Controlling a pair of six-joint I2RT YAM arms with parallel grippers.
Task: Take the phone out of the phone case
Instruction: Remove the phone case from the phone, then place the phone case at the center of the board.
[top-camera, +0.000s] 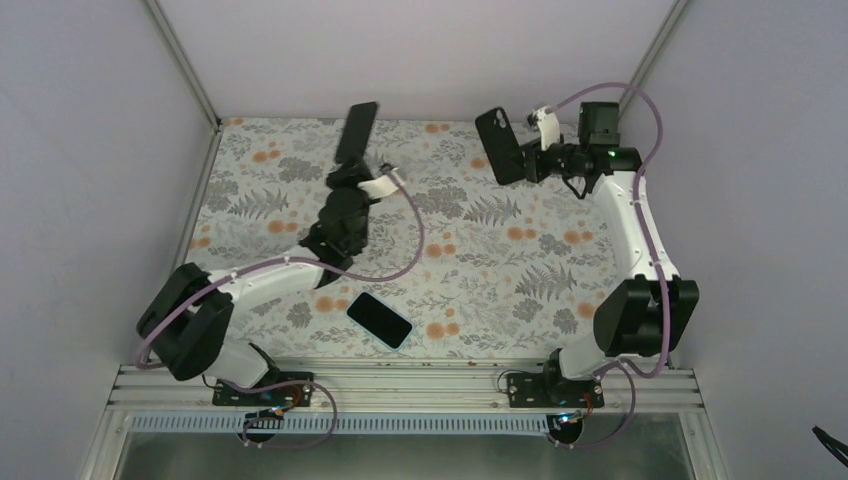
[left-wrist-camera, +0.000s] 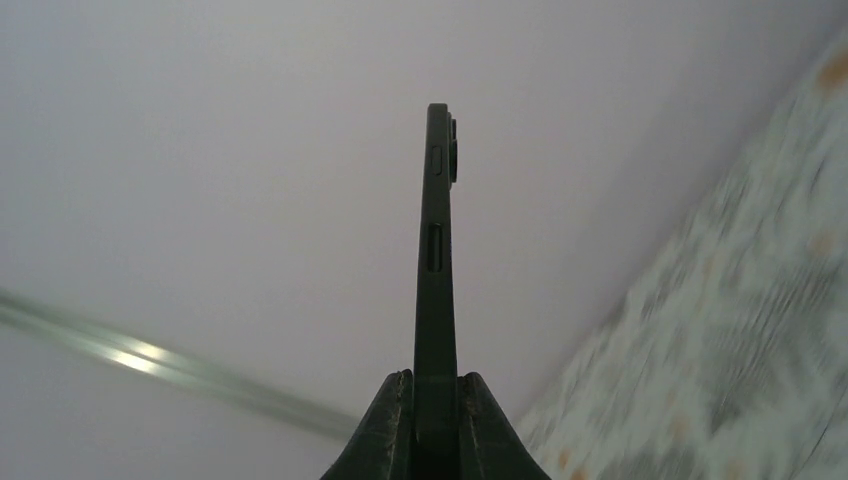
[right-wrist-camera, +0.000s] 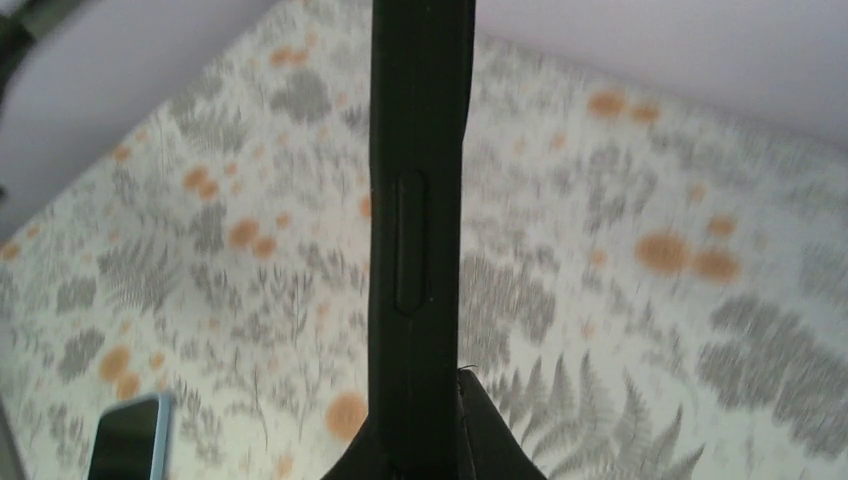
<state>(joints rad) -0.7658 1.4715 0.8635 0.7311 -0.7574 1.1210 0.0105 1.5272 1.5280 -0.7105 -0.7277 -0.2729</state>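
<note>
**Holding two dark slabs aloft above a phone lying flat**

Gripping from below, the left gripper (top-camera: 350, 170) is closed tight on the bottom end of a dark handset (top-camera: 357, 128), raised toward 11 o'clock over the floral tablecloth (top-camera: 480, 260). The left wrist view shows it edge-on only: two side buttons and a camera bump near the top. Its faces are hidden, so I cannot tell whether it is bare or cased. Its lower end is buried between the fingers (left-wrist-camera: 390, 425).

The right gripper (top-camera: 530, 160), toward 1 o'clock, is clamped on one end of a black phone case (top-camera: 498, 145) with a camera cut-out at its upper corner. In the right wrist view the case runs out of the top of the frame, showing one long moulded button. The cloth behind it is blurred.

The phone (top-camera: 379, 320) lies flat near 6 o'clock, screen dark, apart from both grippers. The right wrist view cuts it off at the bottom edge, showing a pale blue rim.
</note>
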